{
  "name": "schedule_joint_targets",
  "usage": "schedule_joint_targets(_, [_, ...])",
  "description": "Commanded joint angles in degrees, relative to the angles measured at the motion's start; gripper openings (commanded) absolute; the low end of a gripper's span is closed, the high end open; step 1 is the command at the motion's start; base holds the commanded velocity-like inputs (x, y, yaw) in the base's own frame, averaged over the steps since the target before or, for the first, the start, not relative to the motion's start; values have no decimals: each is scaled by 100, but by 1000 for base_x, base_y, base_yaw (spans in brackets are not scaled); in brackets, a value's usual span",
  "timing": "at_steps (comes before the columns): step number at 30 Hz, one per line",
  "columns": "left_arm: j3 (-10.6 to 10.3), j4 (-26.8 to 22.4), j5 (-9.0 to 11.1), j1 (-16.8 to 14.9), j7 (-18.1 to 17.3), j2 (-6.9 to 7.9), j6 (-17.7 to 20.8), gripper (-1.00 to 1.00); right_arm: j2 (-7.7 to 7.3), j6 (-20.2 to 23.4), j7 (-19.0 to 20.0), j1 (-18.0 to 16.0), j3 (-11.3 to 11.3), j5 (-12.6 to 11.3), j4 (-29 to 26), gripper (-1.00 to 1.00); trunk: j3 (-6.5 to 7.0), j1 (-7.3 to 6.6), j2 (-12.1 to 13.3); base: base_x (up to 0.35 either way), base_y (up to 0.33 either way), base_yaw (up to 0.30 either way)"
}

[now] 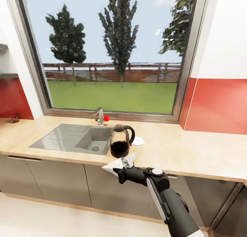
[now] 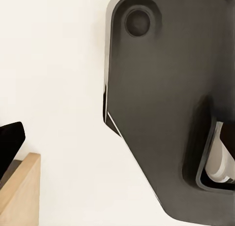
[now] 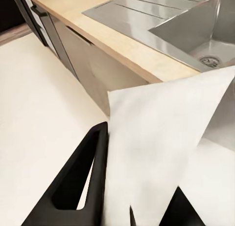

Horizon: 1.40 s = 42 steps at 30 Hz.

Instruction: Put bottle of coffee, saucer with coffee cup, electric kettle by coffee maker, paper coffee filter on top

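A white paper coffee filter (image 1: 116, 165) is pinched in my right gripper (image 1: 126, 164), which is shut on it just in front of the counter's front edge. In the right wrist view the filter (image 3: 156, 138) fans out between the black fingers (image 3: 78, 182). Just beyond it on the wooden countertop (image 1: 192, 151) stands the electric kettle (image 1: 121, 141), a glass pot with dark contents and a black handle. A white saucer (image 1: 138, 140) lies right beside it. In the left wrist view a black edge, perhaps a finger (image 2: 10, 143), shows beside my dark body (image 2: 161, 113).
A grey steel sink (image 1: 73, 137) with a faucet (image 1: 99, 115) and a red knob (image 1: 106, 118) sits left of the electric kettle. A big window rises behind the counter. Grey cabinets (image 1: 51, 178) run below. Shelves (image 1: 5, 76) hang at far left.
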Motion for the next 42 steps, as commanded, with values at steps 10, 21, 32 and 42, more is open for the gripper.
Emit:
schedule_joint_targets(10, [7,-24,31,-1,-1,-9,-54,100,-7,397,3,-1,-11,24,-155,-100,-24,1,-4,-16,16,223])
schedule_joint_targets(21, [7,-34,19,-19,-4,-37,-55,100,-7,389,4,-1,-11,24,-156,-100,-65,1,-4,0,0,266])
schedule_joint_targets(32, [7,-34,41,-28,-3,-33,-47,100,-7,389,6,-1,-2,24,-156,-100,-107,1,-4,0,4,266])
schedule_joint_targets(42, [7,-34,42,-29,4,-31,-49,100,-7,389,6,-1,-2,24,-156,-100,-145,1,-4,46,222,266])
